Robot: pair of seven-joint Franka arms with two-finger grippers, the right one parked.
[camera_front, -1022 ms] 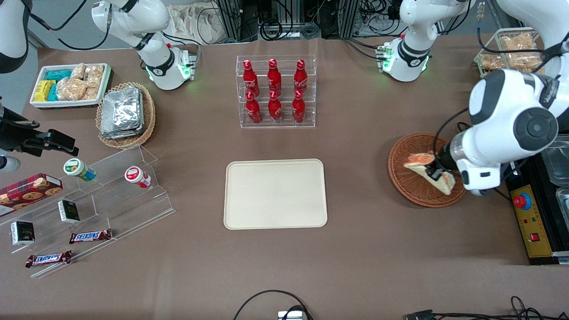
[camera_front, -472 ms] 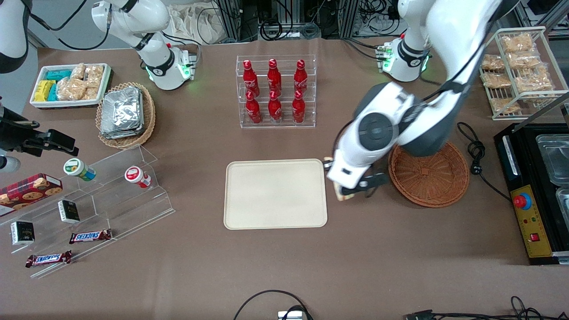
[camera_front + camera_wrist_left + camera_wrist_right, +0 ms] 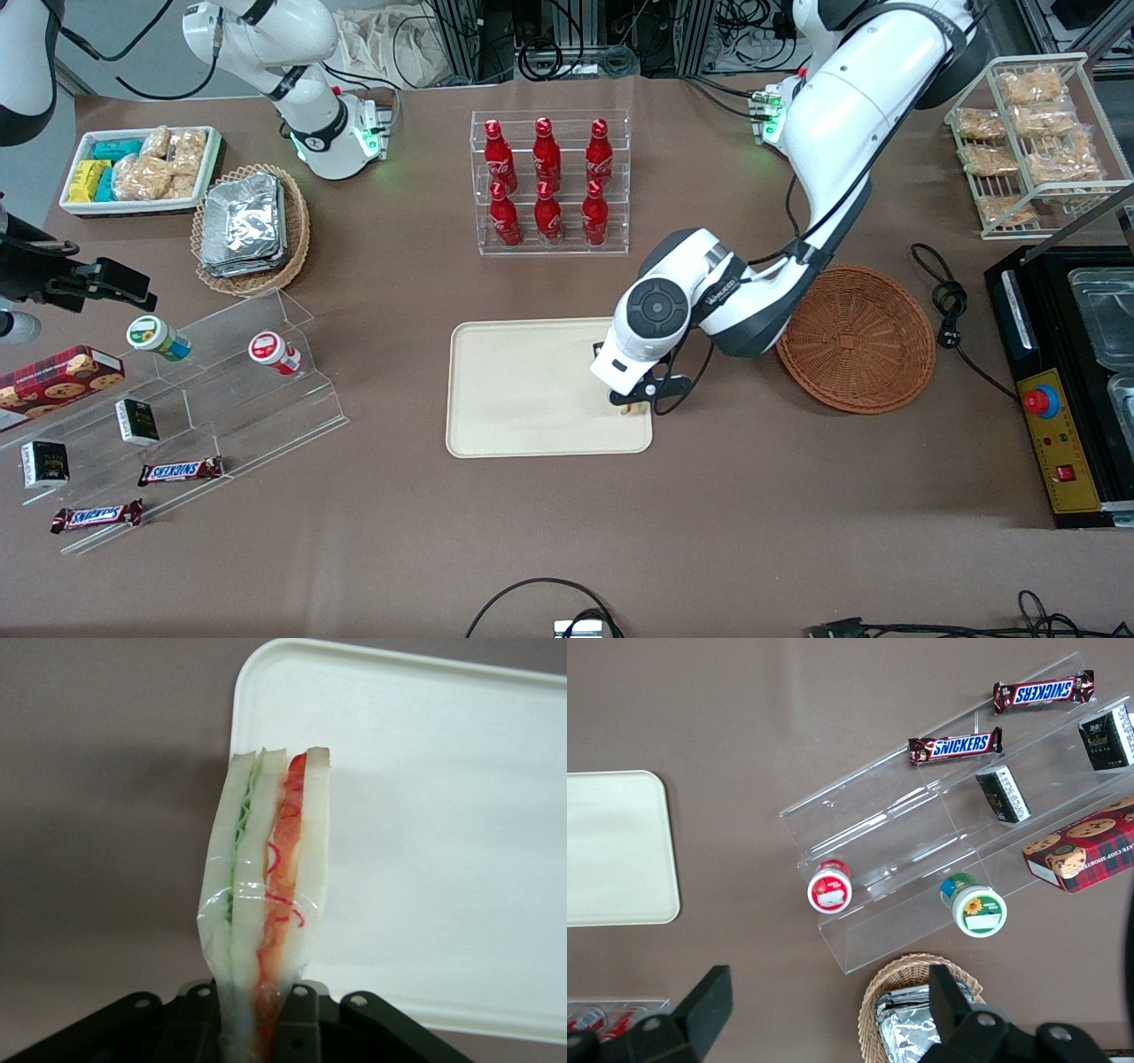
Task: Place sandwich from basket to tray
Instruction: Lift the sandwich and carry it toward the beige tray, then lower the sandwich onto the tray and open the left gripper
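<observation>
Brown tabletop [image 3: 762,496] under lab clutter, cables and frames along its farthest edge. Sandwich [image 3: 266,904] pinched upright in gripper [image 3: 257,1019], black fingers [image 3: 297,1023] pressed against both bread faces at its base, cut edge facing the wrist camera. Wrapped in clear film; three pale bread slices, green shreds in one seam, red-orange filling in the other. Held above tray [image 3: 523,390], over the edge nearest the basket [image 3: 855,338]; whether touching the tray, impossible to tell. From the front, only a sliver of sandwich [image 3: 626,408] visible under the gripper [image 3: 631,403] and the white wrist. Tray cream, flat, bare across the rest of its surface. Basket just beside the tray, toward the working arm's end, woven and reddish-brown, nothing inside. Rack of red bottles [image 3: 549,182] farther from the front camera than the tray. Tan basket with foil packets [image 3: 248,226], white bin of snacks [image 3: 137,168] and clear tiered stand [image 3: 221,399] with bars and small tubs toward the parked arm's end. Wire rack of bagged snacks [image 3: 1032,142] and black appliance [image 3: 1072,381] toward the working arm's end.
</observation>
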